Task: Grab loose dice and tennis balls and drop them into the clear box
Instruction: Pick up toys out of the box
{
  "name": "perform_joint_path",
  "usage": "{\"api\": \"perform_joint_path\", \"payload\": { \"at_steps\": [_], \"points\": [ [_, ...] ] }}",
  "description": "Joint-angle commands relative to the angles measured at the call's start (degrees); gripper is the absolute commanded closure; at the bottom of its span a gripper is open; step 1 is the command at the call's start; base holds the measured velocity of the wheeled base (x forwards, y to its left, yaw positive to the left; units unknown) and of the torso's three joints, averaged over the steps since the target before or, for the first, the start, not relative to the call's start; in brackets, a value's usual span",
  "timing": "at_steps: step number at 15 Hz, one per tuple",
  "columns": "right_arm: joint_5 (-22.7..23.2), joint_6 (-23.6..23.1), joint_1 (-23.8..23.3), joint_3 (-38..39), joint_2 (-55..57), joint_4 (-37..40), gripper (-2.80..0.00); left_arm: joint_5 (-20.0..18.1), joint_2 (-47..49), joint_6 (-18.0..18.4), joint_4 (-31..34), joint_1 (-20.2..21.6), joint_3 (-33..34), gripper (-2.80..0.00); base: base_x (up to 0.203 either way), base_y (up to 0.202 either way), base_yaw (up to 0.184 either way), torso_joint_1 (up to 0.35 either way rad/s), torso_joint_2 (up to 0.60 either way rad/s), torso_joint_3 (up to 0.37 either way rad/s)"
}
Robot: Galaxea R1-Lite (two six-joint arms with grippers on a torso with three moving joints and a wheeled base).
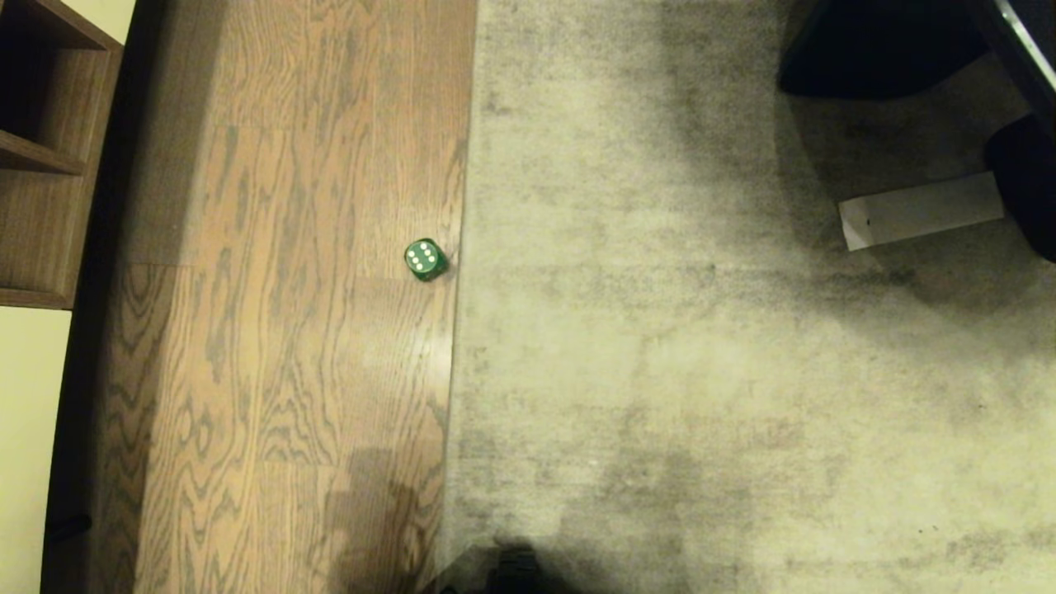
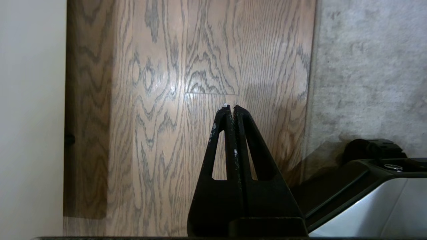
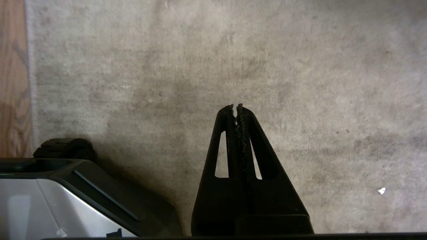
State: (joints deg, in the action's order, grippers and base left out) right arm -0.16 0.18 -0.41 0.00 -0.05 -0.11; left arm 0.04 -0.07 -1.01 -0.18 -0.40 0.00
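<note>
Head view shows one green die (image 1: 426, 260) on the wood floor (image 1: 289, 330), just beside the rug (image 1: 701, 330) edge; a nudge could roll it away. Left end effector (image 2: 231, 107) and right end effector (image 3: 235, 106) hang pressed together, empty. Clear box and tennis balls are nowhere in view.

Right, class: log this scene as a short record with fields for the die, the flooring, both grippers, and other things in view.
die: one green die, on the wood floor beside the rug edge
flooring: wood on the left, grey rug on the right
left gripper: shut, empty, over wood
right gripper: shut, empty, over rug
other: wooden shelf, white strip on the rug
clear box: not in view
</note>
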Motion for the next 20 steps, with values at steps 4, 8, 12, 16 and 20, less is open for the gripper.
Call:
{"api": "perform_joint_path", "payload": {
  "at_steps": [4, 8, 12, 16, 20],
  "points": [
    [0.0, 0.0, 0.0, 0.0, 0.0, -0.1, 0.00, 0.0, 0.0, 0.0, 0.0, 0.0, 0.0, 0.00, 0.000, 0.000, 0.000, 0.003, 0.00, -0.194],
    [0.0, 0.0, 0.0, 0.0, 0.0, 0.0, 0.00, 0.0, 0.0, 0.0, 0.0, 0.0, 0.0, 0.00, 0.000, 0.000, 0.000, 0.002, 0.01, -0.195],
    [0.0, 0.0, 0.0, 0.0, 0.0, 0.0, 0.00, 0.0, 0.0, 0.0, 0.0, 0.0, 0.0, 0.00, 0.000, 0.000, 0.000, 0.002, 0.00, -0.195],
    [0.0, 0.0, 0.0, 0.0, 0.0, 0.0, 0.00, 0.0, 0.1, 0.6, 0.1, 0.1, 0.0, 0.00, 0.000, 0.000, 0.000, 0.002, 0.00, -0.066],
    [0.0, 0.0, 0.0, 0.0, 0.0, 0.0, 0.00, -0.5, 1.0, 1.9, 1.5, 0.0, -6.1, 0.00, 0.000, 0.000, 0.000, 0.000, 0.00, -0.026]
  ]
}}
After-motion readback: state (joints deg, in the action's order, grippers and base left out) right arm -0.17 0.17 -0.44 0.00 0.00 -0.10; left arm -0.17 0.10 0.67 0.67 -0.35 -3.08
